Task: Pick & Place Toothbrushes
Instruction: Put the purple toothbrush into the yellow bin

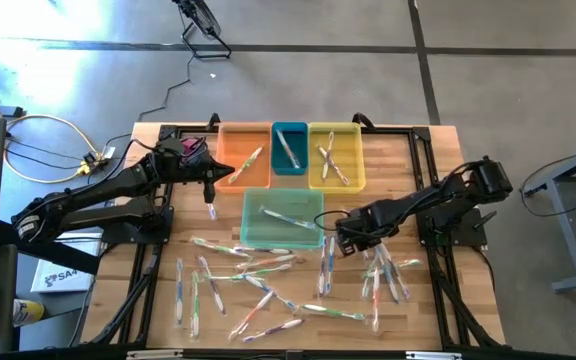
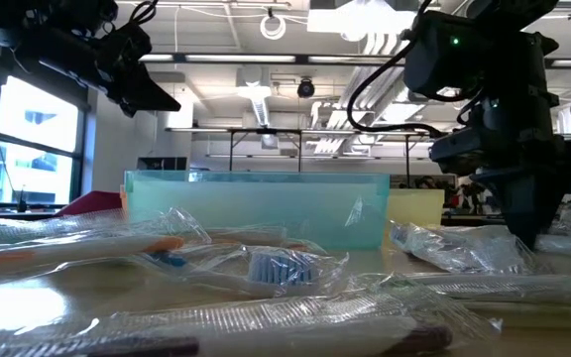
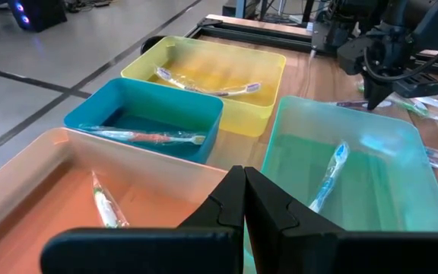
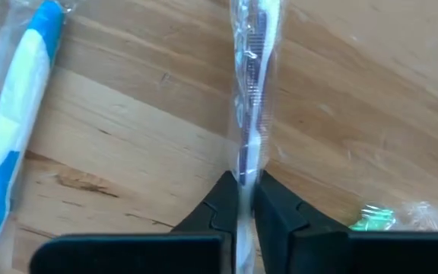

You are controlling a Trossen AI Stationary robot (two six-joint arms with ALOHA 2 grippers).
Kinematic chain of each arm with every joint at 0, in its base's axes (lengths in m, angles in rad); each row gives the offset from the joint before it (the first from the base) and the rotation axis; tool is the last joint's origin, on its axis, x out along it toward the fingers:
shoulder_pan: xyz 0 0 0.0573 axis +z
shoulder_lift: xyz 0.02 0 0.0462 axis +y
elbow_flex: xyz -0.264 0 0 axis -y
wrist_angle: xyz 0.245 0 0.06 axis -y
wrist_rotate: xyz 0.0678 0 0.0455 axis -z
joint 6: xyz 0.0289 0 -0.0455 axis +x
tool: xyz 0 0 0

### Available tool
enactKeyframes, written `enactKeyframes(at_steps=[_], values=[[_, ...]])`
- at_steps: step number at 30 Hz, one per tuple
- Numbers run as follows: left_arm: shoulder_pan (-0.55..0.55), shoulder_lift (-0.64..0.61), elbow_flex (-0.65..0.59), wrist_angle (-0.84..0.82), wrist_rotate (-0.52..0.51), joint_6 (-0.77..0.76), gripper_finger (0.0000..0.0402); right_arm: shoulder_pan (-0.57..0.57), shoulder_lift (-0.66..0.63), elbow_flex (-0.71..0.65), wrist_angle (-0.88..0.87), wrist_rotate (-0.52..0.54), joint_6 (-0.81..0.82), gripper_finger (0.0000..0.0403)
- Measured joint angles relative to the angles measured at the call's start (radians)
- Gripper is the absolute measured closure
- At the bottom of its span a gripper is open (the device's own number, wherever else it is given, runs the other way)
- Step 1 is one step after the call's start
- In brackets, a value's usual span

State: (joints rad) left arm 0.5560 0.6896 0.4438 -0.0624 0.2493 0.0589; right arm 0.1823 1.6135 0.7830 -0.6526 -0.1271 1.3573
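Wood table [image 1: 423, 300], concrete floor [image 1: 508, 70] around; we see right gripper [image 4: 243, 199] clamped on wrapped toothbrush [image 4: 253, 84], 3 o'clock of green bin [image 1: 280, 218]; left gripper [image 3: 243, 199] closed.

orange bin [image 1: 243, 155]: translucent orange; at 11 o'clock of the green bin
blue bin [image 1: 289, 147]: solid teal-blue
yellow bin [image 1: 336, 155]: translucent yellow; at 1 o'clock of the green bin
green bin [image 1: 281, 217]: pale mint green
toothbrushes [image 1: 258, 285]: clear wrappers; blue, green, pink and orange accents
desk [image 1: 148, 250]: light wood grain; black frame
fingers [image 4: 276, 213]: black; pinching a purple-accented wrapped toothbrush [image 4: 251, 91]
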Motion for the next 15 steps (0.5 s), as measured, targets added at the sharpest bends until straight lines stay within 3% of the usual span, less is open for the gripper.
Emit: enactKeyframes(at_steps=[15], values=[[0.000,0.000,0.000,0.001,0.000,0.000,0.0401,-0.047,-0.180,-0.001,-0.005,-0.013,-0.094,0.0388]])
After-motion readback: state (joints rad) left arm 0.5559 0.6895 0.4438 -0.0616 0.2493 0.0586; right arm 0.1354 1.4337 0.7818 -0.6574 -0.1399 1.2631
